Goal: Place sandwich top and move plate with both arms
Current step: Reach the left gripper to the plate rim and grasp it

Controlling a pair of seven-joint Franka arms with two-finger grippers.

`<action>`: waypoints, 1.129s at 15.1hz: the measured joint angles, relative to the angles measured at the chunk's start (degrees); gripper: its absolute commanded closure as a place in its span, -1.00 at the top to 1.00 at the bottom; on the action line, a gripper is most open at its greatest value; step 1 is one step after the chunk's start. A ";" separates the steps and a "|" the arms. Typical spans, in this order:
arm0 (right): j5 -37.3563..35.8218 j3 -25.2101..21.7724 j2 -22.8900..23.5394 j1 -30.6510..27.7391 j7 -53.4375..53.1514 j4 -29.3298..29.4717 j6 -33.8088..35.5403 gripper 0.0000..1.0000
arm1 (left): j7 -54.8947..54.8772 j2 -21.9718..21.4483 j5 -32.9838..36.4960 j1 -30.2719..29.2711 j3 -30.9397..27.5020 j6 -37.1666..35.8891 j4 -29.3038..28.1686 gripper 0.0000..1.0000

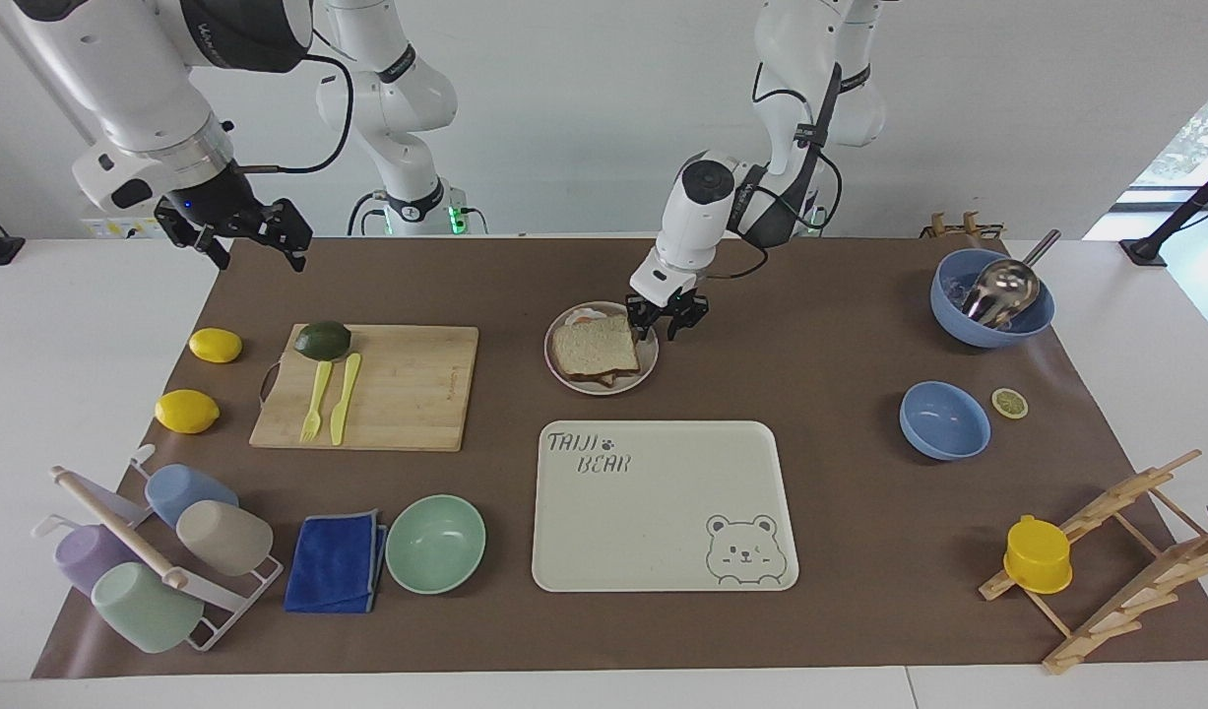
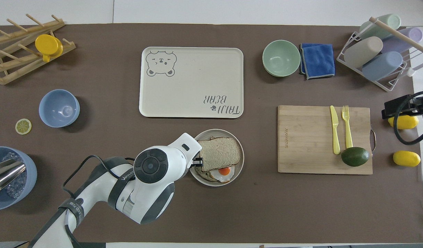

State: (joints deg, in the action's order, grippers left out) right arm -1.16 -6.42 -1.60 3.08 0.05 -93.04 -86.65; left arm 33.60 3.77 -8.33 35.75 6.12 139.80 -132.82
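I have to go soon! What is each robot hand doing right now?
Left hand: at the plate's edge, cannot be told.
Right hand: open, holding nothing, waiting.

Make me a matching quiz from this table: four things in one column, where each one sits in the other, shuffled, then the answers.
Things:
1. avocado
2. ladle
3. bread slice
4. yellow cup

Places:
A. on the wooden rack
B. on the plate
C. on the cutting board
D. in the blue bowl at the left arm's end

Pairs: 1-C, 2-D, 3-B, 4-A
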 measured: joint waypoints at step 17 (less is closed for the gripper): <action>0.00 0.00 0.00 0.00 0.00 0.00 0.00 1.00 | 0.00 0.92 -1.14 -0.23 -0.16 2.03 0.11 -1.00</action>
State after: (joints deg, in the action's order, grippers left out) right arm -1.16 -6.42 -1.60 3.08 0.05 -93.04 -86.65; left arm 33.60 4.69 -9.47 35.52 5.96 141.83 -132.71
